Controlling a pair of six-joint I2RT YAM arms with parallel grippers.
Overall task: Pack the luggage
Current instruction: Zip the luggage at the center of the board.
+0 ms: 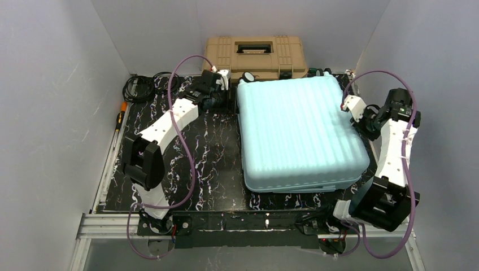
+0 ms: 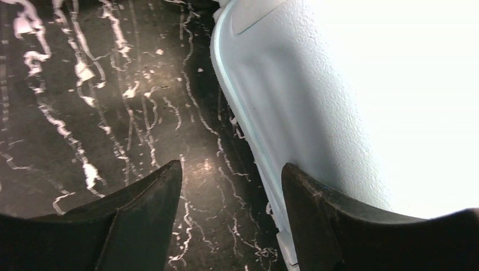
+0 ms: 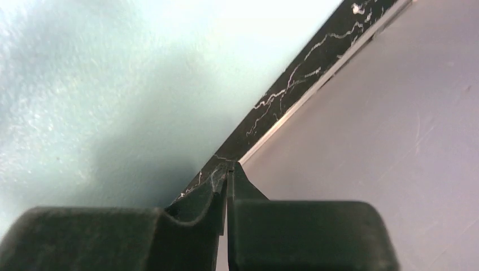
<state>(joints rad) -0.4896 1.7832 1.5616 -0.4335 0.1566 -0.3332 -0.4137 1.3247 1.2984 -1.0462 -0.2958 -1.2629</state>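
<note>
The luggage (image 1: 299, 132) is lying flat and closed, ribbed shell facing up, taking up the right half of the black marbled table (image 1: 209, 152). The left gripper (image 2: 231, 169) is hovering at the luggage's far left corner with its jaws standing well apart. Only bare tabletop is showing between them, and the right-hand finger (image 2: 339, 220) is sitting just beside the shell's rim. Whether it is touching, I cannot tell. The right gripper (image 3: 227, 172) is poised at the luggage's right edge, fingers pressed together and gripping nothing. A tan toolbox (image 1: 255, 56) is sitting just behind the luggage. Well to the luggage's left, a coil of cables (image 1: 138, 87) and an orange-handled screwdriver (image 1: 120, 119) are lying.
</note>
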